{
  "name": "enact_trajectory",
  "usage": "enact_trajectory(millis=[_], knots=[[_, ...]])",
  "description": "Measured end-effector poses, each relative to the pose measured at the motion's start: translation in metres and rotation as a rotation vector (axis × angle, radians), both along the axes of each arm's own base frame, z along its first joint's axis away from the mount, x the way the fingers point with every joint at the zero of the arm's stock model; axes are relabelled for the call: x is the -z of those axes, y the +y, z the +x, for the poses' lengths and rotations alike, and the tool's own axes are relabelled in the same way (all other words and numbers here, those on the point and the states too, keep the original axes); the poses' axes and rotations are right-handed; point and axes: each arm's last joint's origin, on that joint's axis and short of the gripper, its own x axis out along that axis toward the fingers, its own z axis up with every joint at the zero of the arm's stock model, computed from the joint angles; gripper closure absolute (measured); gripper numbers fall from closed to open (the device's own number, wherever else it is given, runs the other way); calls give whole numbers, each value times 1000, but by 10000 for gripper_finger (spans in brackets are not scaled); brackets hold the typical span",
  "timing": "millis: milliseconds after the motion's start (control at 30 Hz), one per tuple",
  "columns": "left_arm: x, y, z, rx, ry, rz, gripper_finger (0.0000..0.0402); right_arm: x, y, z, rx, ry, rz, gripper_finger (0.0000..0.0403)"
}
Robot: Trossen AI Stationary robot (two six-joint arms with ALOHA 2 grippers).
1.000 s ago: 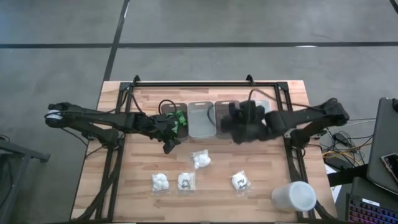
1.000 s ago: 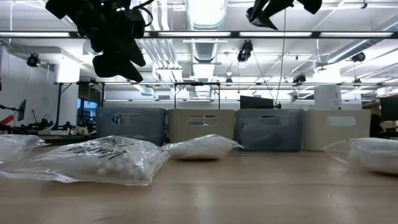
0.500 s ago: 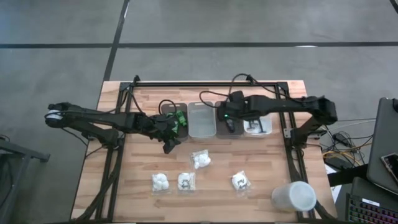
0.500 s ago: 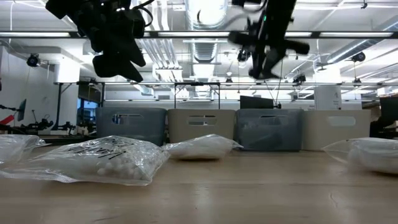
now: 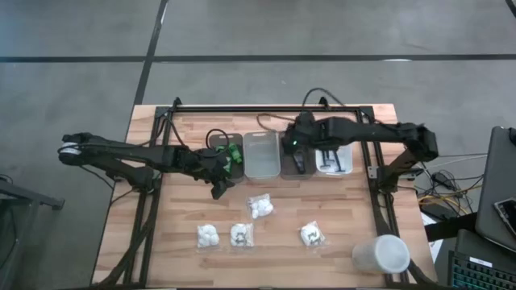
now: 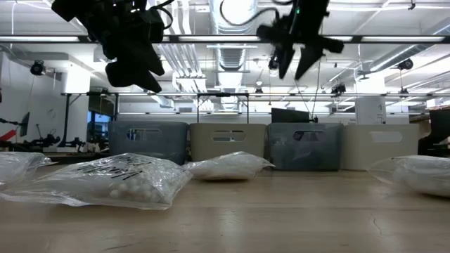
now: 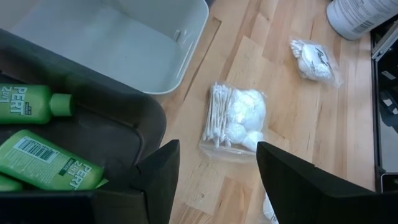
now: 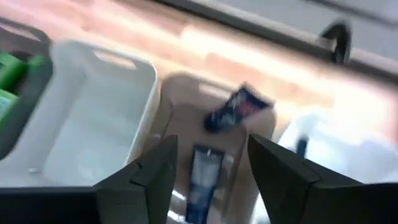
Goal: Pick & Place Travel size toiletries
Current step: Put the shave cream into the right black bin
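Right gripper hangs above the dark bin, fingers spread, empty; blue tubes lie in that bin just below it. Left gripper fingers spread, empty, over green bottles; puff packet just ahead on the table.

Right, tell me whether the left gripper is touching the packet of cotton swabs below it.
Apart. The left wrist view shows the left gripper open, with bare table between its fingers and the swab packet; the low view shows that gripper hanging well above the table.
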Motion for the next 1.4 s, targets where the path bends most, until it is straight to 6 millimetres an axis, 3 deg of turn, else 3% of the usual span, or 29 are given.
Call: enact_trajectory(millis=[200,400,533,700,800,967,1167,1300,1400], knots=[[0,0,0,0,-2,0,183,-46,5,-12,-154,-59,-72,187],[-1,0,0,0,-8,0,183,-65,26,-19,-269,-113,-99,170],[-1,0,1,0,-9,0,183,-63,49,-15,-351,-117,-94,157],[-1,0,0,-2,-9,-4,183,-36,74,-5,-435,-14,-77,140],[-1,0,1,-3,-11,-5,183,-21,74,-7,-291,8,39,130],[-3,0,2,-7,-36,-10,183,-17,43,-21,-96,114,12,113],[-5,0,4,-23,-72,-31,183,-11,-35,-34,83,184,-22,91],[-6,0,4,-24,-73,-32,183,15,-92,-40,84,49,141,76],[-6,0,4,-24,-74,-32,183,34,-124,-49,80,-98,255,65]])
